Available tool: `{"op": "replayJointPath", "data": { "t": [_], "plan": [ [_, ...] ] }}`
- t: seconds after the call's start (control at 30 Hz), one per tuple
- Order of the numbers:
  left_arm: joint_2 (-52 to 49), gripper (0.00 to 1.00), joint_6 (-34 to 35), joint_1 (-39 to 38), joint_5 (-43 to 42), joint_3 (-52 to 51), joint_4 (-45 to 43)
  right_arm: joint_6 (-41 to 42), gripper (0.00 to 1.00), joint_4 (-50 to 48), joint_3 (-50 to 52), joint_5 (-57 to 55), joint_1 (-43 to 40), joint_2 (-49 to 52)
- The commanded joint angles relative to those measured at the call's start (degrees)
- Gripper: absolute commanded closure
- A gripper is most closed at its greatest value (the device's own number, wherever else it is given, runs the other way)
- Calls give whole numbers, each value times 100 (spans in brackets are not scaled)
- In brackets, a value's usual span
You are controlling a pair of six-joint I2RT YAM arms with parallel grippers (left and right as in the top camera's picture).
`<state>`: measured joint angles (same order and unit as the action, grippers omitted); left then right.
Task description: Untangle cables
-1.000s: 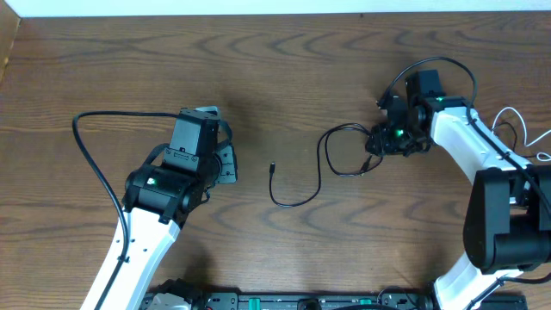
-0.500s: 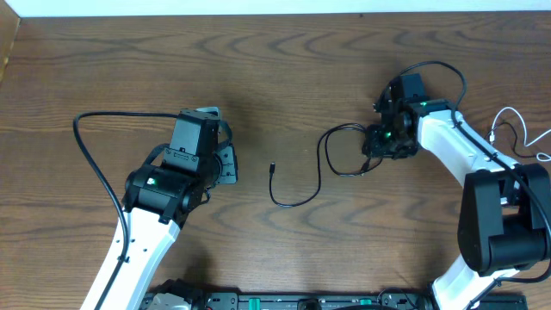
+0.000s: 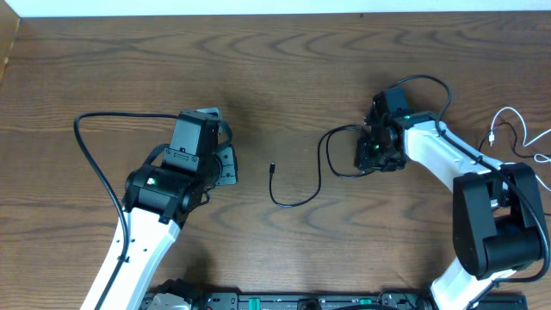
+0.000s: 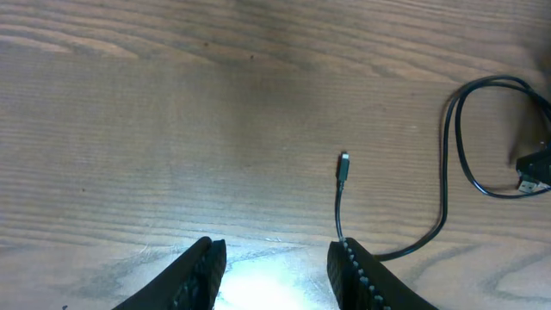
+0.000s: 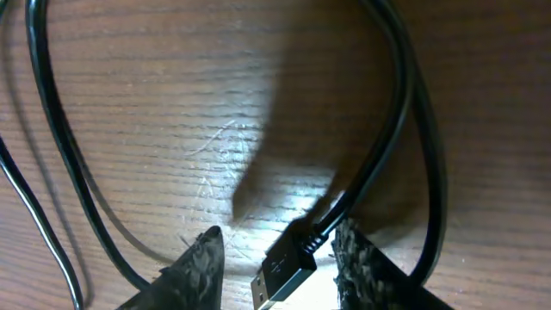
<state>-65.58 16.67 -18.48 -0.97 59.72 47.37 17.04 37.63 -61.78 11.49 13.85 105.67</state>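
One thin black cable point(image 3: 320, 159) lies in loose loops at the middle of the table. Its small plug point(image 3: 272, 168) points toward the table's far edge; my left gripper point(image 3: 227, 164) is open and empty. In the left wrist view that small plug point(image 4: 343, 165) lies ahead of the left gripper point(image 4: 277, 263), and the cord runs past the right fingertip point(image 4: 351, 263). My right gripper point(image 3: 368, 160) hovers over the cable's other end. In the right wrist view the USB plug point(image 5: 288, 269) lies between the open right gripper point(image 5: 277, 258), with a gap on the left side. A thin white cable point(image 3: 510, 120) lies at the right edge.
A thick black arm cable point(image 3: 93, 151) arcs over the table left of the left arm. The right arm's base point(image 3: 495, 224) stands at the lower right. The table's far edge point(image 3: 275, 14) meets a white wall.
My right gripper has moved left and slightly toward the front, coming over the USB plug end of the black cable. The left arm and the cable have not moved.
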Motion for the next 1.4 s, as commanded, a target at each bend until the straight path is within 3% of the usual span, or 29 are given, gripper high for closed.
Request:
{"op": "replayJointPath", "data": {
  "t": [0.0,0.17,0.4,0.6,0.77,1.03,1.17,1.37],
  "plan": [
    [9,56,11,20,11,50,15,367,64,42,348,-87,50,42],
    [9,56,11,20,11,50,15,396,80,-153,555,-87,50,42],
    [11,56,11,20,11,50,15,398,92,-234,575,-87,50,42],
    [9,56,11,20,11,50,15,339,92,-310,566,-33,50,37],
    [11,56,11,20,11,50,15,-195,97,-267,411,428,-15,-127],
    [9,56,11,20,11,50,17,-372,98,-164,153,505,-387,-1432],
    [9,56,11,20,11,50,15,-402,97,-164,151,-105,-684,-2275],
    [11,56,11,20,11,50,15,-398,98,-109,151,-1884,-1290,-3357]
  ]
}}
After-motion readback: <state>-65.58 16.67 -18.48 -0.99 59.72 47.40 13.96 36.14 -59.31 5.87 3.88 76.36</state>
